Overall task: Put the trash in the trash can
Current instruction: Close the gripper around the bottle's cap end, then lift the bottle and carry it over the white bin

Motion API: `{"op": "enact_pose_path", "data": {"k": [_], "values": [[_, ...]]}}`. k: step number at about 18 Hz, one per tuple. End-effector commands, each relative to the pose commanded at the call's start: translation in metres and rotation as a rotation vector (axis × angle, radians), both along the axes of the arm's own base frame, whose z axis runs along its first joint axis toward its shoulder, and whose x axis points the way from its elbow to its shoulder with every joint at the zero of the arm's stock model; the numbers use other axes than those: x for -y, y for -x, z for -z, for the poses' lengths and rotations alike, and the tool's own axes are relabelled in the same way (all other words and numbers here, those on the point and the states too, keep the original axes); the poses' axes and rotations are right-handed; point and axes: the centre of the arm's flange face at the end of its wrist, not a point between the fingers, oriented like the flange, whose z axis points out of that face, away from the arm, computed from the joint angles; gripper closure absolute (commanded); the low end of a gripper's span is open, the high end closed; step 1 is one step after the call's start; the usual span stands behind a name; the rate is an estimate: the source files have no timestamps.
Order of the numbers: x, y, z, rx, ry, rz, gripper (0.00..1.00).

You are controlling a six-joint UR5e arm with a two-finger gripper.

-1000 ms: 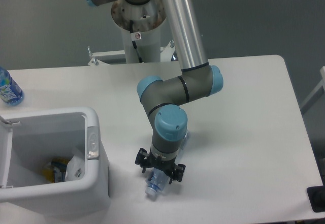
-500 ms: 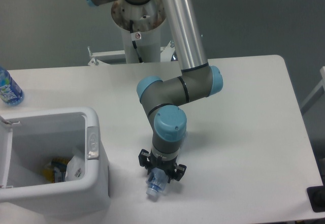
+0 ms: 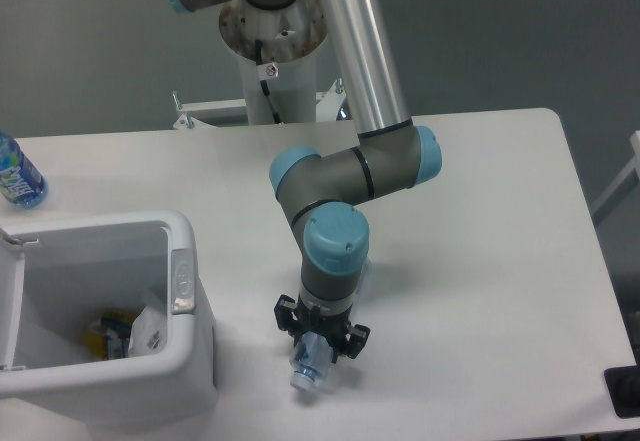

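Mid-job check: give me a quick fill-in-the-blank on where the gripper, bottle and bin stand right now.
1. The gripper is closed around the clear ____.
2. The clear bottle lies on the table, to the ____ of the bin in the picture.
3. The bin stands with its top ____, some items already inside.
4. A blue-labelled bottle stands at the table's far ____ edge in the picture.

Missing words: bottle; right; open; left

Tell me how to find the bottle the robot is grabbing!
Start at the big white bin at the table's left, then look right to the gripper. Below it lies a clear bottle, its cap end poking out. Unlike the blue bottle far left, it has no label.
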Motion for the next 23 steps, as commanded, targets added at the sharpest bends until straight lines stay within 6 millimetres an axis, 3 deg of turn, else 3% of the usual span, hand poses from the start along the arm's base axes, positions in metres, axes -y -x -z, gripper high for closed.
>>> {"op": "enact_pose_path", "data": {"k": [4, 7, 11, 16, 21, 23], "values": [[0.007, 0.007, -0.033, -0.021, -0.049, -0.010, 0.37], [-0.002, 0.020, -0.073, -0.063, -0.132, -0.020, 0.37], [0.002, 0.053, -0.146, -0.083, -0.282, -0.106, 0.37], [0.007, 0.069, -0.250, -0.079, -0.499, -0.215, 0.37], [0.015, 0.058, -0.337, -0.038, -0.651, -0.389, 0.37], [0.016, 0.047, -0.353, -0.007, -0.681, -0.439, 0.37]]}}
